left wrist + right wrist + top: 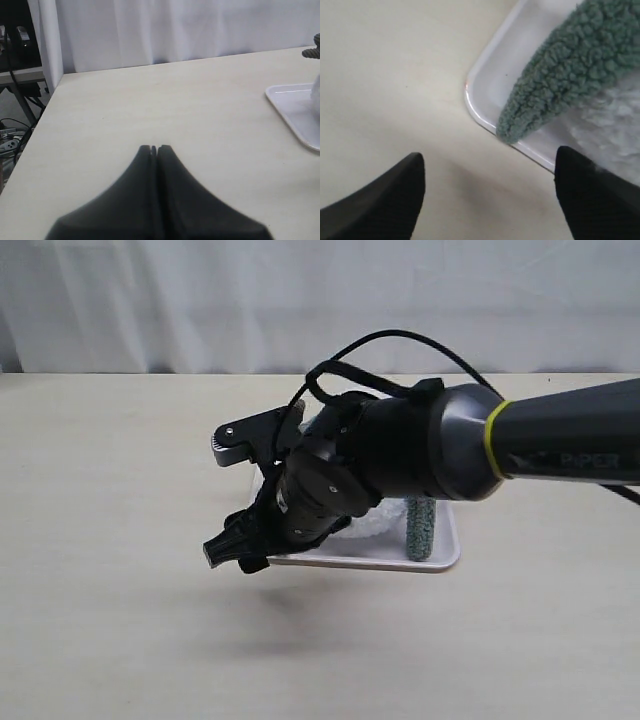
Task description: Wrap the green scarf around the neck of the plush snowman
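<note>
While the right gripper (490, 167) hangs with jaws spread, the green scarf (555, 85) lies in the tray (492, 75) against the plush snowman (610, 125), its long axis slanting ahead, rounded end nearest; the left gripper (154, 149), jaws pressed together, sits well apart over the worktop (150, 100)

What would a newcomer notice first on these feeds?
The right arm, dark and bulky, fills the middle of the exterior view, hanging over the white tray and hiding most of the plush snowman. The green scarf lies in that tray, its rounded end reaching the rim, ahead of the open right gripper. The left gripper is shut over the table beside the tray.
</note>
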`<state>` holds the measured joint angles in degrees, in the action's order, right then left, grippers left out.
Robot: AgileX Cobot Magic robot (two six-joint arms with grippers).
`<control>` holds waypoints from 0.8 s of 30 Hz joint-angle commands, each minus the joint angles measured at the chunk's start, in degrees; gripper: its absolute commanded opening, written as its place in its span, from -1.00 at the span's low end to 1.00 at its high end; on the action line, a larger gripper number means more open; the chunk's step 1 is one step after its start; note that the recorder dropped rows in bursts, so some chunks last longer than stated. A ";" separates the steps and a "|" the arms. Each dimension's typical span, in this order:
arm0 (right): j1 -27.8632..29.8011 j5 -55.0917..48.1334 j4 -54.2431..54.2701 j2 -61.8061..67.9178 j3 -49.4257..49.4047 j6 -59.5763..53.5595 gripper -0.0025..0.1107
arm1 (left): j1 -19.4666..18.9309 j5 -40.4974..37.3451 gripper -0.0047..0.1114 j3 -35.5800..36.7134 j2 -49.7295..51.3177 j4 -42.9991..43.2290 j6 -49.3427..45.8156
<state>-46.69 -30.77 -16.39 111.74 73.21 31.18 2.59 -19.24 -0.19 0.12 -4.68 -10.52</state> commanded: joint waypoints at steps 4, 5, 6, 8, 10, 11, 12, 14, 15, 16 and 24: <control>0.16 4.13 -3.11 4.09 -0.28 5.55 0.26 | -0.19 0.73 -0.92 0.19 -0.12 -0.04 0.16; 0.16 5.30 -4.55 4.56 -0.28 7.19 0.26 | -0.19 0.73 -0.92 0.19 -0.12 -0.04 0.16; 0.16 6.01 -6.21 4.99 -0.28 8.70 0.26 | -0.19 0.73 -0.92 0.19 -0.12 -0.04 0.16; 0.16 7.00 -11.29 5.77 -0.28 13.65 0.26 | -0.19 0.73 -0.92 0.19 -0.12 -0.04 0.16; 0.16 6.73 -17.09 6.47 -0.28 19.27 0.26 | -0.19 0.73 -0.92 0.19 -0.12 -0.04 0.16; 0.16 6.18 -19.78 6.70 -0.28 21.73 0.26 | -0.19 0.73 -0.92 0.19 -0.12 -0.04 0.16; 0.16 5.58 -21.78 6.75 -0.28 23.89 0.26 | -0.19 0.73 -0.92 0.19 -0.12 -0.04 0.16; 0.16 5.24 -24.31 7.03 -0.28 26.70 0.26 | -0.19 0.73 -0.92 0.19 -0.12 -0.04 0.16; 0.16 5.24 -25.14 7.27 -0.28 27.84 0.25 | -0.19 0.73 -0.92 0.19 -0.12 -0.15 0.16; 0.16 5.87 -25.24 7.41 -0.28 28.33 0.23 | -0.19 0.73 -0.92 0.19 -0.12 -0.15 0.16; 0.16 11.84 -24.73 11.10 -0.28 28.44 -0.25 | -0.19 0.73 -0.92 0.19 -0.12 -0.15 0.16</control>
<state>-46.69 -20.21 -40.75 122.23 73.21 59.15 2.59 -19.24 -0.19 0.12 -4.68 -10.52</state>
